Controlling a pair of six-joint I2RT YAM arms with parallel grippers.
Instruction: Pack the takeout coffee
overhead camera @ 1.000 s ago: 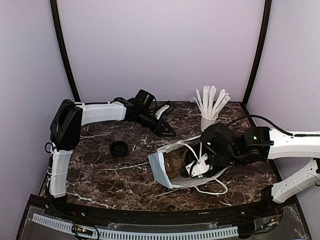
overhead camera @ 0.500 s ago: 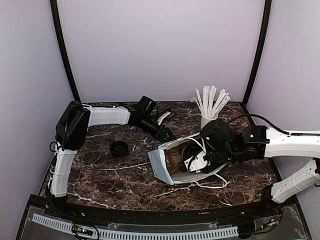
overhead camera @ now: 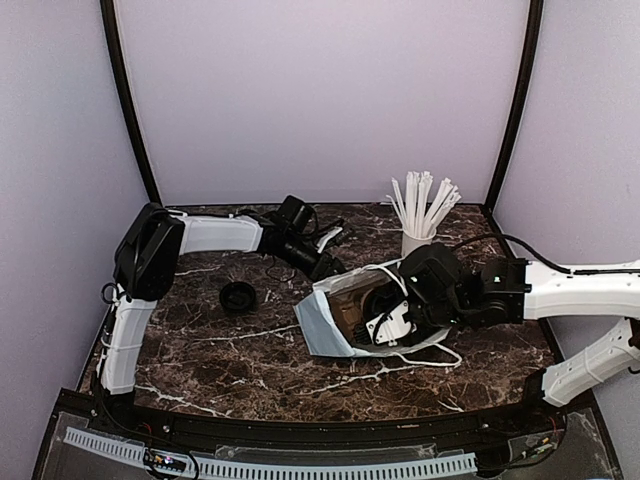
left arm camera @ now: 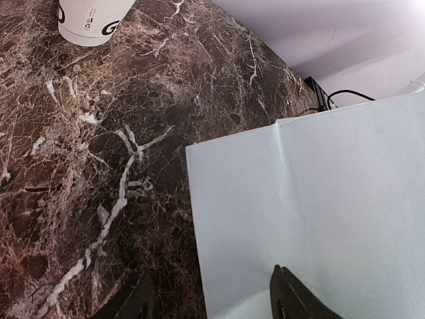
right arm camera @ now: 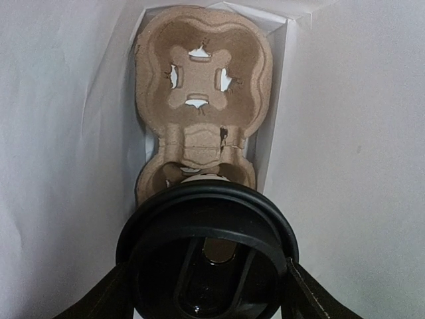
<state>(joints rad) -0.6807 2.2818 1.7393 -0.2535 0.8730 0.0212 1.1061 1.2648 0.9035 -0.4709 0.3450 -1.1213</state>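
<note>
The takeout coffee point(right arm camera: 207, 252) shows its round black lid, held between my right gripper's point(right arm camera: 209, 296) fingers inside the white paper bag point(overhead camera: 322, 325), which lies on its side. The cup's white body is hidden. The brown pulp cup carrier point(right arm camera: 202, 86) sits deeper in the bag, just beyond the lid. In the top view my right gripper point(overhead camera: 385, 320) reaches into the bag's mouth. My left gripper point(overhead camera: 335, 268) is open at the bag's far upper edge. In the left wrist view, the bag's point(left arm camera: 312, 212) edge runs between its spread fingers point(left arm camera: 292, 300).
A white cup of long white sticks point(overhead camera: 418, 235) stands behind the bag; its base shows in the left wrist view point(left arm camera: 93, 20). A loose round black object point(overhead camera: 238, 297) lies on the marble table point(overhead camera: 220, 360) to the left. The bag's cord handles point(overhead camera: 430, 362) trail at the front.
My left gripper has moved down to the bag's upper edge. My right gripper has pushed left, deeper into the bag, and the bag has shifted and tilted up.
</note>
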